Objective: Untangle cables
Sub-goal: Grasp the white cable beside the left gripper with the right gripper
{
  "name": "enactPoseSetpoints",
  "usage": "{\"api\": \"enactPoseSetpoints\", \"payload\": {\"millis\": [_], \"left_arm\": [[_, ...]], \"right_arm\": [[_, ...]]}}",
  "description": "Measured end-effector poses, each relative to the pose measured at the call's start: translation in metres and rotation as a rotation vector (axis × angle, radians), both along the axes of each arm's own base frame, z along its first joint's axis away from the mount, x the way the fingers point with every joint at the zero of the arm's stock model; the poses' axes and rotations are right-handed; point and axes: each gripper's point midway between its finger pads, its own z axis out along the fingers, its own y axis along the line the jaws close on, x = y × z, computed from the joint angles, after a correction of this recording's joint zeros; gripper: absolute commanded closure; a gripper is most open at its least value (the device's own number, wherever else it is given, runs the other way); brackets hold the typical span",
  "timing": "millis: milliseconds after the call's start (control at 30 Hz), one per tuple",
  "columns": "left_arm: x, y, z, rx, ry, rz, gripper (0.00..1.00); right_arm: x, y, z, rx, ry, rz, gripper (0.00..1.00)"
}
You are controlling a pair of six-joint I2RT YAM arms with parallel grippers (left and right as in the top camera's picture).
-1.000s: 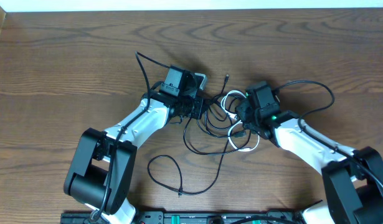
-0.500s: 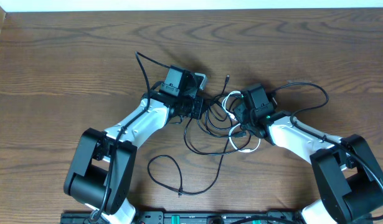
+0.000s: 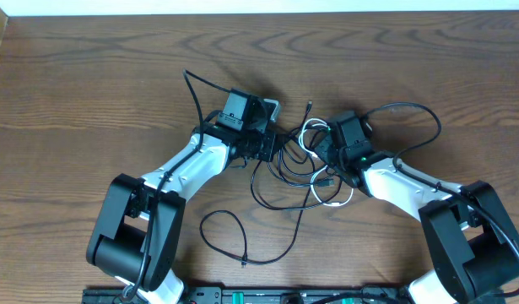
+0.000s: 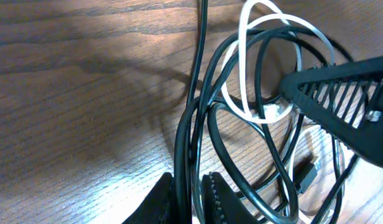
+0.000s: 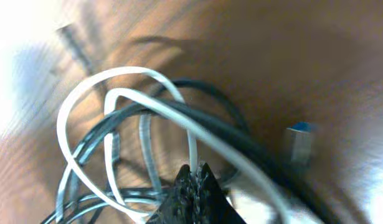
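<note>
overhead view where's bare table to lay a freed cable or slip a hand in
Free: the far strip of table beyond both arms, and the far left side. Crowded: the centre, where the cables knot between left tool and right tool; a black cable loop lies in the near gap between the arms; the right arm's wire loop arcs far right.

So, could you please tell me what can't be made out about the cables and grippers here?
Left wrist: the left gripper, pinching black cables, is cut off by the bottom edge.
Right wrist: blur hides whether the shut right gripper pinches the white cable.
Overhead: both grippers cover their own jaws; crossings in the tangle are too small to trace.
</note>
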Motion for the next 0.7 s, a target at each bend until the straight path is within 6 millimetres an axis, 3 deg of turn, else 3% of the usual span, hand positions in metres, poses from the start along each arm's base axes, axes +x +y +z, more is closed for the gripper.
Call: {"api": "enactPoseSetpoints", "payload": {"millis": [167,300,567,700], "left_arm": [[0.0,0.0,0.0,0.0,-0.001,0.0,0.83],[0.0,0.0,0.0,-0.001,-0.002,0.0,0.83],[0.0,0.0,0.0,-0.001,-0.002,0.0,0.83],[0.0,0.0,0.0,-0.001,-0.002,-0.001,0.83]], "right_arm": [[0.017,0.02,0.025,0.071,-0.138,0.207,0.99],[0.023,0.034,0.059,0.159,-0.277,0.407,0.99],[0.004,0.036,0.106,0.237,-0.41,0.646,0.99],[-0.007,0.041,0.141,0.232,-0.526,0.744,0.99]]}}
